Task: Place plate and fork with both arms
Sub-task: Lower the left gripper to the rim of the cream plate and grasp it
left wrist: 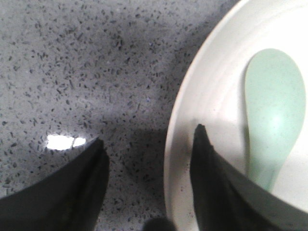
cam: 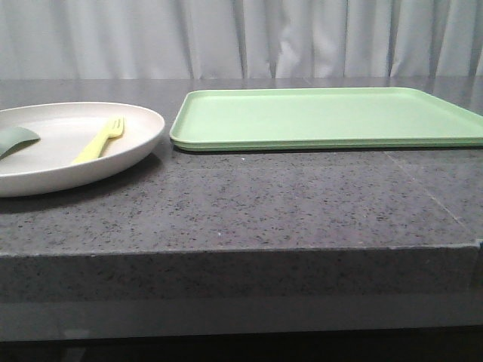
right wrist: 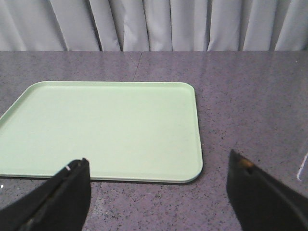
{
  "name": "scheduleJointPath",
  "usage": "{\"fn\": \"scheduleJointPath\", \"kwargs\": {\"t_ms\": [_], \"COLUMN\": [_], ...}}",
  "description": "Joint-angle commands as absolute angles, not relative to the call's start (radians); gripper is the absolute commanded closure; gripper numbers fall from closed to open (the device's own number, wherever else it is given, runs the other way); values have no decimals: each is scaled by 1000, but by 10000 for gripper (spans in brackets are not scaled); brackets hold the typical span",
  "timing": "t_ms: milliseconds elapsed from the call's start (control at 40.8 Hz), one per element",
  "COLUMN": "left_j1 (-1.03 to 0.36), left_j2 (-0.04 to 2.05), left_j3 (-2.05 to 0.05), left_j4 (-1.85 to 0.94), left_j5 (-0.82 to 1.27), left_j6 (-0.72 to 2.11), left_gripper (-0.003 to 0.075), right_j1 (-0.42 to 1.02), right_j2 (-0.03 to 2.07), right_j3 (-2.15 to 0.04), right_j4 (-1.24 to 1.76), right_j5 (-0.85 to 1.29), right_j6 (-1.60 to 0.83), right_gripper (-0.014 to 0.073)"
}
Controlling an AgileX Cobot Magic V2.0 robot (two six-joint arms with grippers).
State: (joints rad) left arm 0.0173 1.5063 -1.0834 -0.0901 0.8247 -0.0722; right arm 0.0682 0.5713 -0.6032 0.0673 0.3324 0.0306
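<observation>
Light-green tray (cam: 326,117): flat, rectangular, raised rim, rounded corners; lies across centre-right of front view, far edge toward backdrop, right end cut by frame. Grey-green spoon-like utensil (cam: 15,140): only bowl end shows at far left of front view; in left wrist view bowl fills right side of frame, handle end hidden. Speckled dark-grey stone counter (cam: 249,204): fills lower half, front edge w/ thick face. Pale pleated curtain (cam: 241,38): spans top of frame behind counter.
</observation>
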Motion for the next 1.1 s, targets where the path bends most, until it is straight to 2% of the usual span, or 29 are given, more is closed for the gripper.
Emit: {"fn": "scheduleJointPath", "kwargs": {"t_ms": [0, 172, 270, 466, 809, 1079], "left_j1": [18, 15, 15, 15, 57, 189], "left_j2": [1484, 1509, 1509, 1509, 1450, 1405], "left_j3": [-1115, -1115, -1115, -1115, -1117, -1117], "left_j4": [-115, -128, -128, -128, -155, -491], "left_j5": [789, 789, 787, 785, 783, 798], "left_j6": [-78, -78, -78, -76, -63, 140], "left_gripper": [419, 479, 540, 737, 738, 738], "right_j1": [63, 63, 63, 63, 63, 63], "right_j2": [577, 577, 577, 577, 577, 577], "right_j3": [-641, -641, -641, -641, -641, -641], "right_j4": [68, 68, 68, 68, 68, 68], "right_j5": [260, 260, 260, 260, 260, 260], "right_j6": [20, 20, 20, 20, 20, 20], "right_gripper": [-7, -7, -7, -7, -7, -7]}}
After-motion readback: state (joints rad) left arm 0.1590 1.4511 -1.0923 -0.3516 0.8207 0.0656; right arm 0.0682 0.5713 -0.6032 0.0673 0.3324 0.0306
